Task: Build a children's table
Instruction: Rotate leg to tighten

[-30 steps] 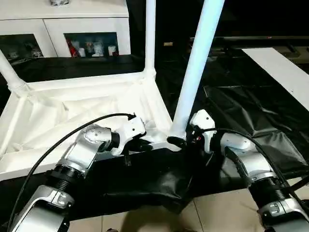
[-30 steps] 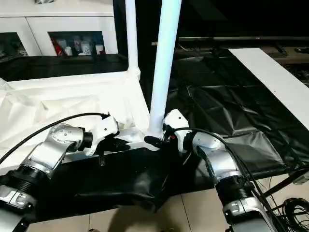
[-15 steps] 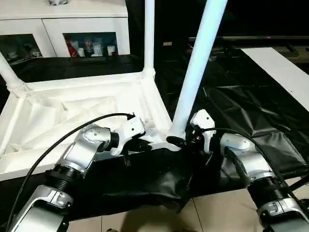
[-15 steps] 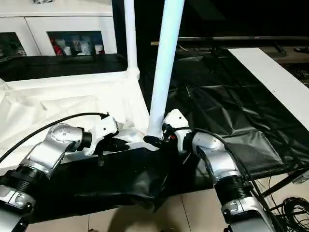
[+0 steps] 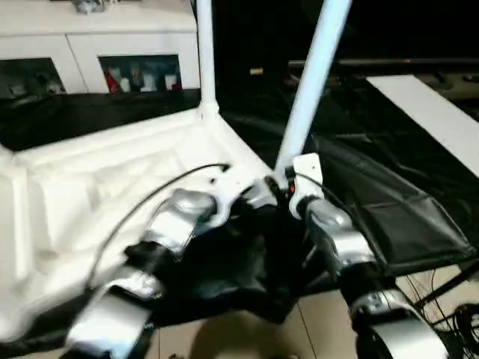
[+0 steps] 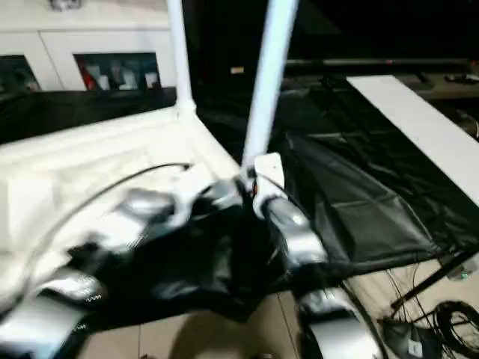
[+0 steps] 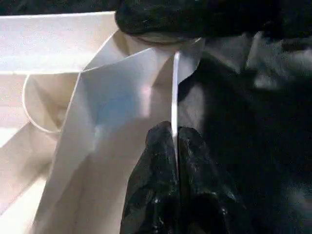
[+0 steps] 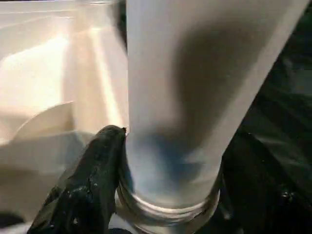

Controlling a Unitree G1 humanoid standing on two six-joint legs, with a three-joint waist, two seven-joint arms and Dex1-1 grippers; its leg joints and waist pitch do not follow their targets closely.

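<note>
Tabletop point(image 5: 112, 179) lies underside-up on the black-sheeted desk point(image 5: 389, 217), one leg point(image 5: 203, 60) upright in the far corner, another leg point(image 5: 310, 90) standing in the near right corner socket. I've got the left gripper point(image 7: 174, 146) with jaws pinched narrow on the thin rim of the tabletop by that corner; right gripper point(image 8: 122, 161) has jaws set wide around the base of the near leg, one finger point(image 8: 92, 180) pressed on it just above the collar. Plastic looks light, stiff and slick to me; the rim may flex, so I'd grip the leg low and the rim near the socket. Versus a second ago: both arms have swung inward, the tabletop has turned, and the near leg now leans slightly more.
</note>
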